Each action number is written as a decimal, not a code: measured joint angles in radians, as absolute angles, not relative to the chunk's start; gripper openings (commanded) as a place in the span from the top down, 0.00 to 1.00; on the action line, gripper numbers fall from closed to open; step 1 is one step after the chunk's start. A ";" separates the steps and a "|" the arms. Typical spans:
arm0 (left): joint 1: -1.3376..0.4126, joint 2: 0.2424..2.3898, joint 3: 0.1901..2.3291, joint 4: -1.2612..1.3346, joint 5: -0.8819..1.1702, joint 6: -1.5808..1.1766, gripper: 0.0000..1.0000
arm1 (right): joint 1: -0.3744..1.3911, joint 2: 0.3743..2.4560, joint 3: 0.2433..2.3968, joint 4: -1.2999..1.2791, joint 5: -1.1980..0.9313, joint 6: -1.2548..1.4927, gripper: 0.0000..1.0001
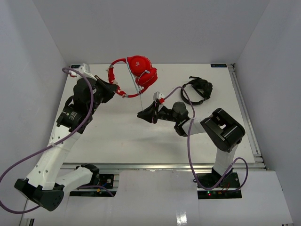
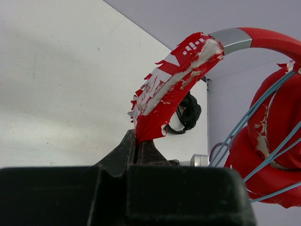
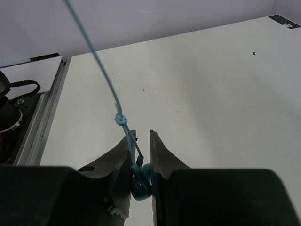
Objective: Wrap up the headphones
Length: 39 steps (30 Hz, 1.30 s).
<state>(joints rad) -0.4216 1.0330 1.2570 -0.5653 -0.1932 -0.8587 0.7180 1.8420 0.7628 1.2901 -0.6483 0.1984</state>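
Note:
The red headphones (image 1: pixel 139 66) are held above the far middle of the table. My left gripper (image 1: pixel 114 88) is shut on their peeling red headband (image 2: pixel 164 94), with the jaws pressed together at its lower end (image 2: pixel 140 139). The red earcup (image 2: pixel 273 155) has several turns of pale blue cable across it. The cable (image 1: pixel 140 96) runs taut from the earcup down to my right gripper (image 1: pixel 142 114). That gripper (image 3: pixel 142 137) is shut on the cable's teal end pieces (image 3: pixel 141 181). A knot (image 3: pixel 121 119) sits just above the jaws.
Black headphones (image 1: pixel 197 89) lie on the table at the far right, beside my right arm's purple hose; they also show in the left wrist view (image 2: pixel 188 113). White walls close in the table on three sides. A metal rail (image 1: pixel 244 108) runs along the right edge.

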 measured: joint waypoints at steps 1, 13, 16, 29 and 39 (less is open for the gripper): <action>-0.421 1.032 1.252 -0.554 -0.177 -0.848 1.00 | 0.714 1.842 0.761 1.290 -0.642 0.200 0.92; -0.416 1.043 1.222 -0.506 0.144 -0.633 1.00 | 0.521 1.765 0.730 1.311 -0.664 0.295 0.92; -0.411 1.082 1.231 -0.496 0.248 -0.554 1.00 | 0.501 1.733 0.713 1.314 -0.681 0.305 0.92; -0.407 1.336 1.239 -0.521 0.487 -0.241 1.00 | 0.431 1.717 0.682 1.311 -0.723 0.304 0.92; -0.405 1.490 1.303 -0.608 0.435 -0.084 1.00 | 0.421 1.717 0.668 1.212 -0.743 0.206 0.92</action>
<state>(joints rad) -0.4053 1.4905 1.3032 -0.6081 0.4354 -0.0837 0.4210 1.7168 0.6682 1.2119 -0.7426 0.2060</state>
